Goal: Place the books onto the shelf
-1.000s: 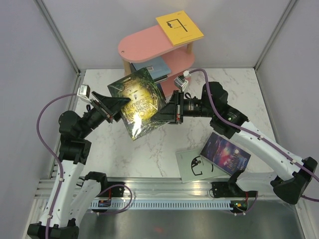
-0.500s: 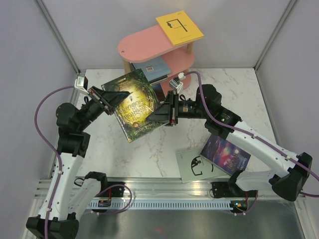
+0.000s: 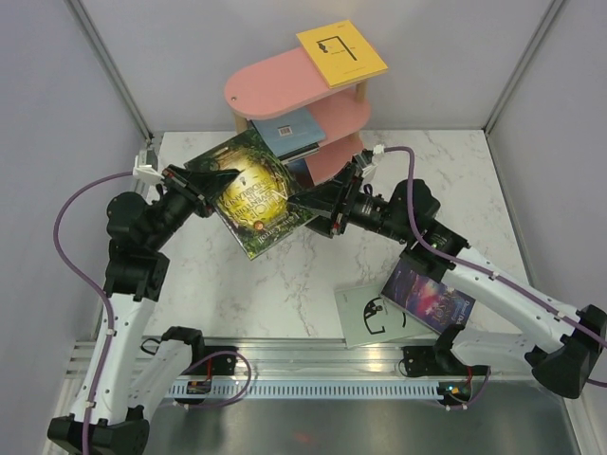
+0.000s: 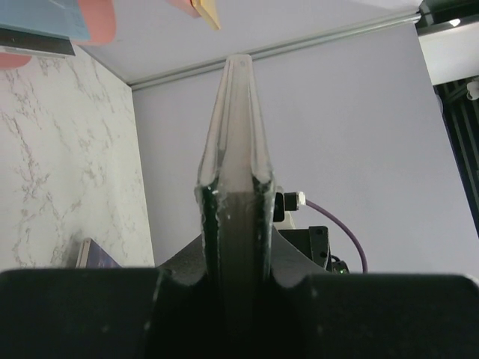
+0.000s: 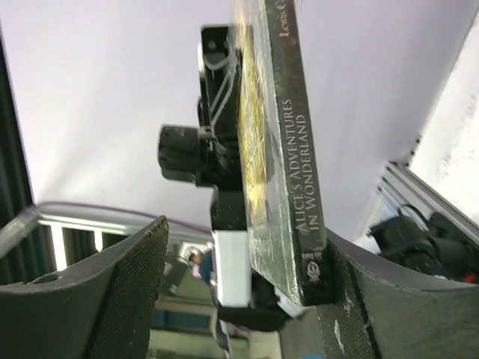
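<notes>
spine: ALICE'S ADVENTURES IN WONDERLAND | green-gold book (image 3: 254, 194) left edge clamped in left end effector (image 3: 207, 180) | right end effector (image 3: 315, 207) jaws apart, straddling right edge

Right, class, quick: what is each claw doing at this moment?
Left claw: closed on the green-gold book.
Right claw: open around the book's spine, not gripping it.

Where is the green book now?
In the top view, left of centre, the green book is in the air before the shelf, gripped by the left gripper.
</notes>
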You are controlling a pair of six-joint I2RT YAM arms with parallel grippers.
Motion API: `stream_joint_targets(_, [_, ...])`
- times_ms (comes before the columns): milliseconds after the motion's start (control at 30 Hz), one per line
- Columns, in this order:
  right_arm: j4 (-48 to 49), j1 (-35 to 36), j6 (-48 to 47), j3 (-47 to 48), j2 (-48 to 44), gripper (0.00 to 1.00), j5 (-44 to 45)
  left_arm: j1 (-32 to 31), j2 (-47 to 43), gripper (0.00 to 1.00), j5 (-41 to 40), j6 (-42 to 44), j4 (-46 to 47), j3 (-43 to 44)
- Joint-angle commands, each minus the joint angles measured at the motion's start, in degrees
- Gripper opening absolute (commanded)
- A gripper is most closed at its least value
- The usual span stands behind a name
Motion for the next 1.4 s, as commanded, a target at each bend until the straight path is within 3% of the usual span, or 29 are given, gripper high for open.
stream_joint_targets(0, [11.12, 0.26, 7.17, -0.23, -1.69, 0.74, 8.18, 0.28, -0.48, 0.02, -5.07, 2.63, 1.29, 3.02])
stream_joint_targets(167, [18.07, 0.44, 10.16, 3.1, 2.96, 0.69, 9.07, 0.11, -1.45, 0.02, -6.74, 2.11, 0.58, 1.44])
stream_joint_targets(400, [19.05, 2.72, 11.04, 10.56, 8.77, 0.39, 10.29, -0.42, -4.26, 0.02, -14.21, 2.37, -5.04, 0.74])
stream_joint_targets(667, [17.2, 5.27, 9.64, 14.7, 11.49, 0.25, 11.0, -0.42, -4.0, 0.02, -17.56, 2.45, -7.86, 1.35])
stream_joint_targets(733, [16.85, 5.27, 9.28, 14.88, 11.76, 0.04, 10.91, -0.42, -3.39, 0.02, -17.03, 2.37, -7.86, 1.26])
stream_joint_targets(833, [16.41, 5.27, 8.67, 14.27, 11.5, 0.0, 11.88, -0.42, -2.33, 0.03, -15.11, 2.63, -8.55, 2.4])
stream_joint_targets(1067, [12.36, 3.96, 3.13, 14.79, 9.21, 0.0, 14.08, -0.33, 0.92, 0.36, -11.14, 9.73, -13.47, 8.64])
stream_joint_targets(1167, [13.24, 2.73, 3.39, 14.44, 9.04, 0.0, 13.9, -0.25, 1.71, 0.4, -10.61, 11.76, -14.45, 10.23])
stream_joint_targets(1333, [13.95, 1.32, 4.01, 15.14, 9.74, 0.0, 13.11, 0.19, 2.33, 0.62, -9.21, 13.09, -14.8, 10.67])
stream_joint_targets(1367, [13.95, 0.97, 4.36, 15.49, 9.91, 0.0, 12.76, 0.28, 2.5, 0.7, -8.95, 13.52, -14.89, 10.58])
